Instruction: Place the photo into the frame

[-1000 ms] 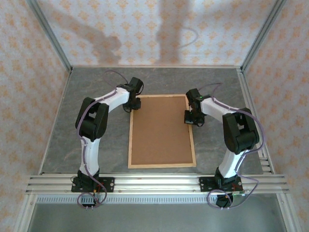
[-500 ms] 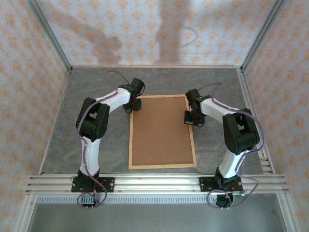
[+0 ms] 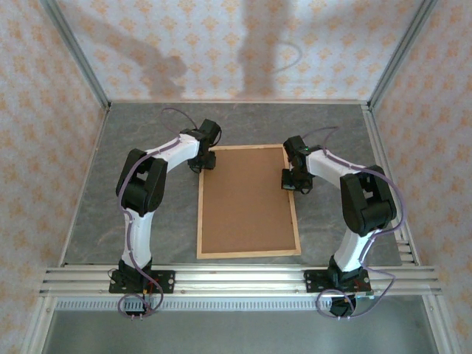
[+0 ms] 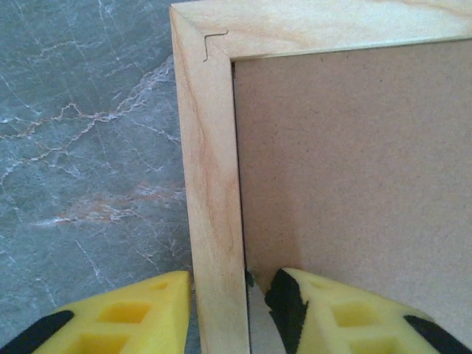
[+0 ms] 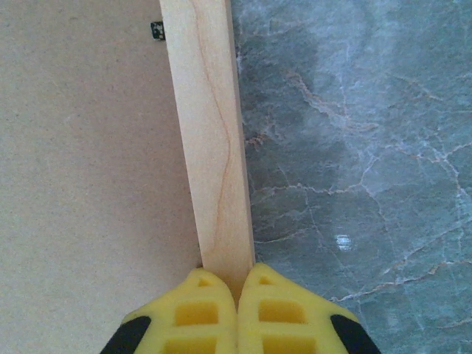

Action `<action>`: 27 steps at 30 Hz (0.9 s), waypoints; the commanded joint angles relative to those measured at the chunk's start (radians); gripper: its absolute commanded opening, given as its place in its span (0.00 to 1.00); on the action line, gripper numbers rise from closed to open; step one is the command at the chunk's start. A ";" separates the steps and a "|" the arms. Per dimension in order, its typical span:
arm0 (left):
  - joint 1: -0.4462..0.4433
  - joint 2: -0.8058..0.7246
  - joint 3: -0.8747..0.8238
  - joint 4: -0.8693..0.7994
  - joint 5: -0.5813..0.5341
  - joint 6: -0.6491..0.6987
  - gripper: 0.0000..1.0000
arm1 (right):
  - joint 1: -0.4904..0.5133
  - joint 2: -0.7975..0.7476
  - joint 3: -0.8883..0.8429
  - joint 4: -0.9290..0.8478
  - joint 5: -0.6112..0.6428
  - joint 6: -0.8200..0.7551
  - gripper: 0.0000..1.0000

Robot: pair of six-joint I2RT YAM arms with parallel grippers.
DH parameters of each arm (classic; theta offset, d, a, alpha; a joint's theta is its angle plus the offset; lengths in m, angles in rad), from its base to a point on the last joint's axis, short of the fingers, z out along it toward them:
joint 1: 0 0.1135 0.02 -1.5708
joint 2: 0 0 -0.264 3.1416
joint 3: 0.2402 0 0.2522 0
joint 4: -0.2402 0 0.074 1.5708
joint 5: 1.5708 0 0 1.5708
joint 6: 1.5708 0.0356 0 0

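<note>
- Two grippers work at the frame (image 3: 248, 253), which lies flat, back up, with the brown backing board (image 3: 247, 199) seated inside it.
- Left gripper (image 4: 221, 291): jaws apart, astride the frame's left rail near its far corner.
- Right gripper (image 5: 237, 284): fingers closed together, tips at the frame's right rail.
- Frame judged light, stiff and slender-railed; best held across a rail, near a corner.

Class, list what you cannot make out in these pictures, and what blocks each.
Photo: top view, the brown board covers the frame's whole opening, so nothing beneath shows.
Left tool: left wrist view, the bottom edge cuts its fingers off.
Right tool: right wrist view, its shut fingers hide whether they press the frame.
Small dark mark: right wrist view, too small to identify.
</note>
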 commanded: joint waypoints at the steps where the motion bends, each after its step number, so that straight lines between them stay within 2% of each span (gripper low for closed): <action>1: -0.049 -0.017 -0.019 -0.084 0.107 -0.012 0.48 | 0.029 0.021 -0.030 0.018 -0.005 0.011 0.04; 7: 0.002 -0.099 -0.048 -0.021 0.101 -0.037 0.58 | 0.028 0.026 -0.026 0.018 -0.002 0.008 0.04; 14: 0.100 -0.183 -0.155 0.092 0.169 -0.101 0.57 | 0.026 0.036 -0.020 0.015 -0.007 0.005 0.04; 17: 0.126 -0.176 -0.162 0.125 0.204 -0.113 0.54 | 0.026 0.041 -0.016 0.011 -0.007 0.002 0.04; 23: 0.145 -0.119 -0.123 0.123 0.219 -0.103 0.39 | 0.024 0.051 -0.010 0.009 -0.008 0.001 0.04; 27: 0.146 -0.080 -0.097 0.119 0.249 -0.096 0.34 | 0.021 0.058 -0.005 0.007 -0.010 0.000 0.04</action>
